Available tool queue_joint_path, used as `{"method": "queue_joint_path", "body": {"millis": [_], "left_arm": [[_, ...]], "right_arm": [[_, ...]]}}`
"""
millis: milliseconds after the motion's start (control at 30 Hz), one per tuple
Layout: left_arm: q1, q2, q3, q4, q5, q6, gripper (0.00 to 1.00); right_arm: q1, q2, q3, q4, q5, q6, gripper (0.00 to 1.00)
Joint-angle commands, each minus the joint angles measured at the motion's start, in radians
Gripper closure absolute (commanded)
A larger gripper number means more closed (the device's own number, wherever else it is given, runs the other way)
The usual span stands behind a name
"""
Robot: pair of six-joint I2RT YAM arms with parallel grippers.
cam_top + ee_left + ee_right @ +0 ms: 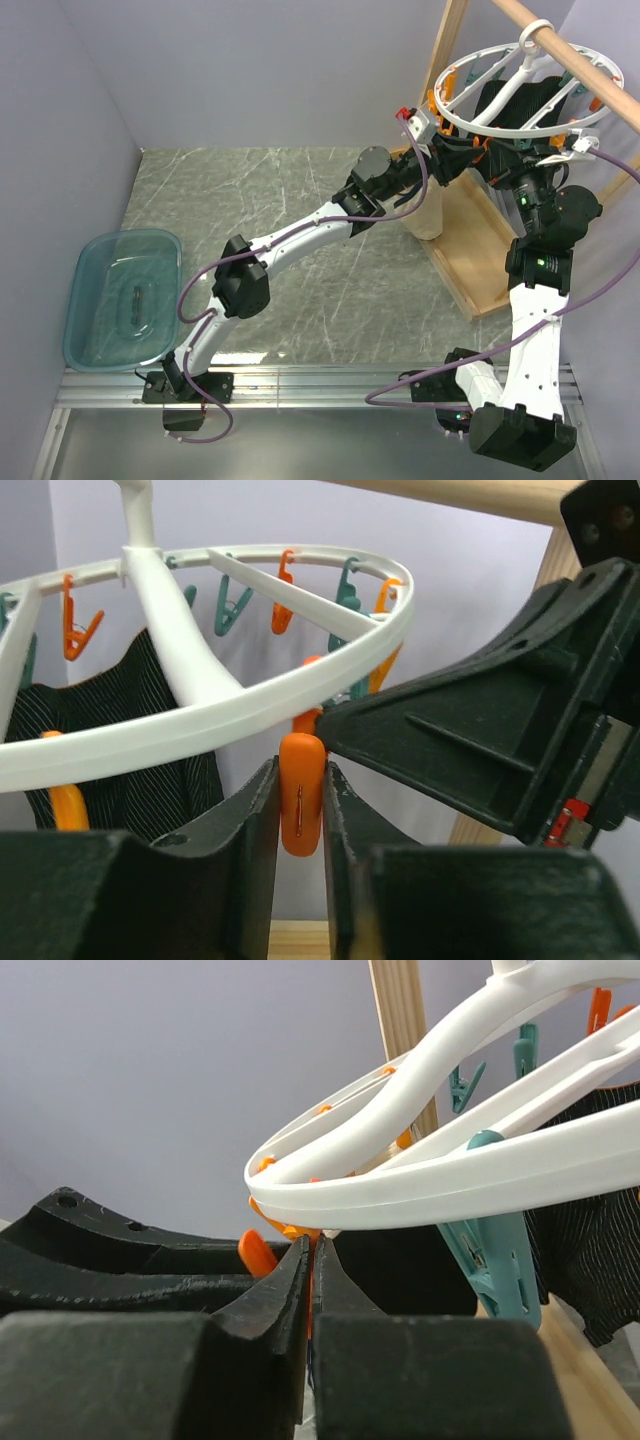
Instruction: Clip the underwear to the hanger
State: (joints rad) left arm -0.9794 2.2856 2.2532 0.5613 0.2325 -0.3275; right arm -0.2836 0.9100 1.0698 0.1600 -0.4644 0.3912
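Left hand (300,778) is clamped on an orange clip (300,818) hung from the white hanger (200,722), while the right hand (311,1260) is pressed together under its ring.

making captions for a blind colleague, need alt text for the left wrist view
The left gripper pinches an orange clip hanging from the white ring hanger, with the right gripper reaching in beside it. Behind hang more orange and teal clips and a dark striped garment.

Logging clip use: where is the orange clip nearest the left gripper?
Left wrist view, centre: the orange clip hangs from the hanger rim, pinched between the fingers of the left gripper, with a black garment to its left.
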Motion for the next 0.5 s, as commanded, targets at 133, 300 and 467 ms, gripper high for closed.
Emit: {"method": "queue_joint_path", "body": {"millis": [133,300,467], "left_arm": [[-0.025,-0.078,-0.067,-0.017,0.125,0.028,0.57],[-0.022,-0.078,-0.093,-0.015,0.114,0.051,0.5],[-0.021,-0.069,-0.086,-0.001,0.079,0.08,0.53]], "right_arm": [[0.011,0.003,0.012,0.046,-0.04,-0.067,1.0],[0.011,0.001,0.012,0.046,-0.057,-0.074,1.0],[0.012,-0.006,0.012,0.038,-0.065,-0.083,1.0]]}}
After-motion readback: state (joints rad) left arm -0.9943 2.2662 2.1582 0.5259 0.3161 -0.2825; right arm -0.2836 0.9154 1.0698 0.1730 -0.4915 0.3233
